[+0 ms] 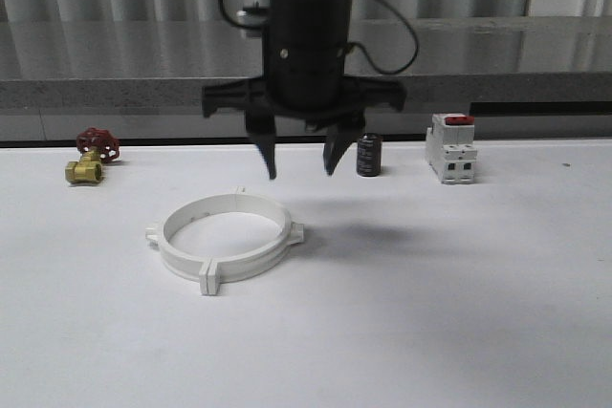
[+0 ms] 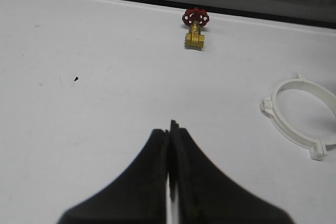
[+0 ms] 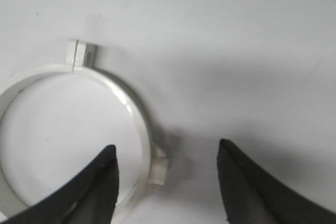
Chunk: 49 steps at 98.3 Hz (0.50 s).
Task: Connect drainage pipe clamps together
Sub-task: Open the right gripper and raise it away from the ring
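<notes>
The two white drainage pipe clamps (image 1: 251, 262) lie flat on the white table as one ring, their end tabs meeting at the seams. My right gripper (image 1: 300, 172) hangs open above the ring's far right side, holding nothing. In the right wrist view the ring's band (image 3: 137, 114) and one side tab (image 3: 157, 165) lie below, between the spread fingers of that gripper (image 3: 167, 145). My left gripper (image 2: 170, 127) is shut and empty over bare table, with the ring (image 2: 290, 134) off to its side.
A brass valve with a red handwheel (image 1: 91, 158) (image 2: 195, 27) sits at the back left. A black cylinder (image 1: 369, 156) and a white breaker with a red top (image 1: 451, 147) stand at the back right. A grey ledge (image 1: 96, 93) runs behind the table.
</notes>
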Available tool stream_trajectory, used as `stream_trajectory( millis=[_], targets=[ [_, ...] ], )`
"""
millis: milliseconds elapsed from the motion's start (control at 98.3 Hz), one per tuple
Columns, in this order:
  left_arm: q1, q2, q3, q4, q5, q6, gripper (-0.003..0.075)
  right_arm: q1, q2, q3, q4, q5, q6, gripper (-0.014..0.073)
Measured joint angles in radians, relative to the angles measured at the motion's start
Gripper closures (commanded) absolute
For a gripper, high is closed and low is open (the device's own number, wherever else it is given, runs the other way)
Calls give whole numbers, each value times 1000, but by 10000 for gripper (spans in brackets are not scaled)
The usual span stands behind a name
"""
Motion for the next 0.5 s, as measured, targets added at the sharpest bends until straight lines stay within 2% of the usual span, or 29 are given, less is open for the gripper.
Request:
stream_trajectory(
  millis=[214, 499],
  targets=[
    [0, 0, 0, 0, 0, 0, 741, -124, -175, 94, 1, 6, -161, 165],
    [0, 0, 0, 0, 0, 0, 741, -404, -503, 384, 81, -22, -361, 167]
  ],
)
